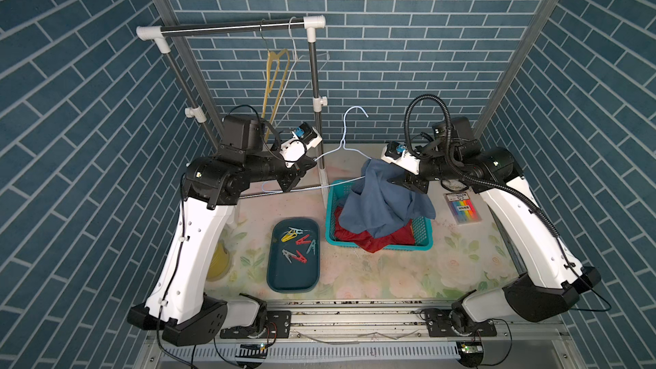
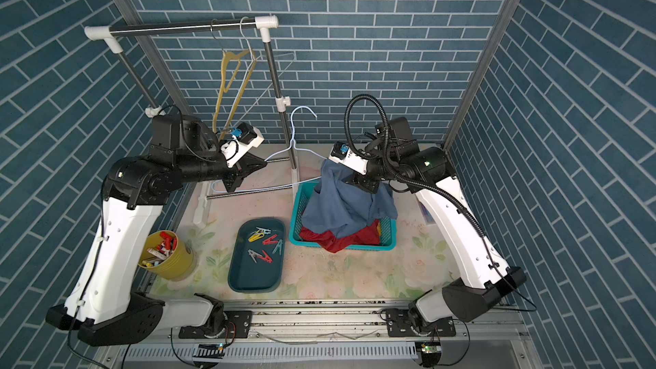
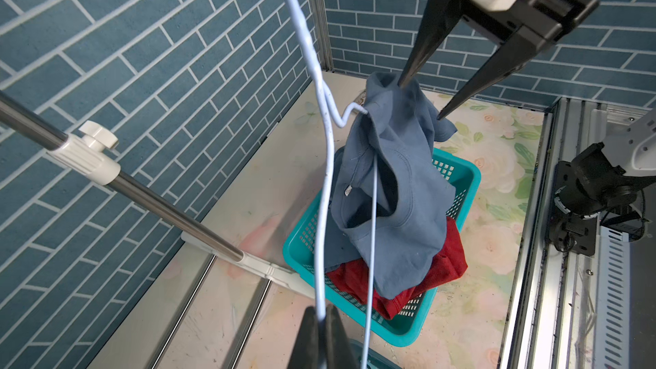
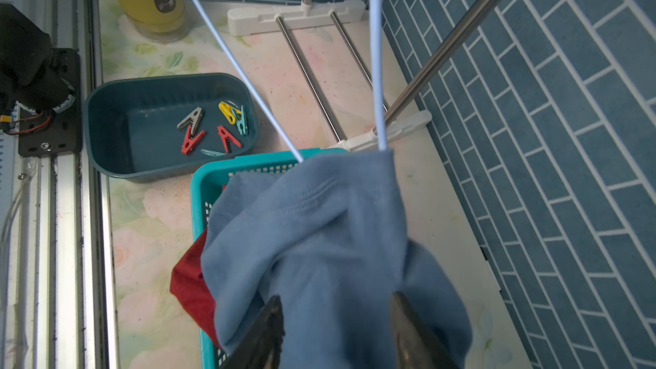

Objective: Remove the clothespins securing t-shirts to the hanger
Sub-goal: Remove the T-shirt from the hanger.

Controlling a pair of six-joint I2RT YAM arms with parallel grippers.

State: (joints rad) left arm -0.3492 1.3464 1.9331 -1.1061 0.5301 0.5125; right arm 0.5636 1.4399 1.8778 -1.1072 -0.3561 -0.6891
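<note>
Your left hand (image 3: 321, 324) is clamped on the pale blue hanger (image 3: 328, 172). Your right hand (image 3: 420, 101) stands jaws apart, straddling the blue t-shirt (image 4: 319, 243), which hangs from the hanger's end above the basket (image 3: 465, 172). The red t-shirt (image 3: 451, 260) lies in that basket. Six clothespins (image 1: 296, 243) lie in the tray (image 1: 284, 278).

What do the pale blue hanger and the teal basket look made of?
Hanger: thin wire, seemingly coated in smooth pale blue plastic; it bends in tight twists at the neck. Basket: moulded plastic, glossy teal, with a grid of small holes in its walls.
</note>
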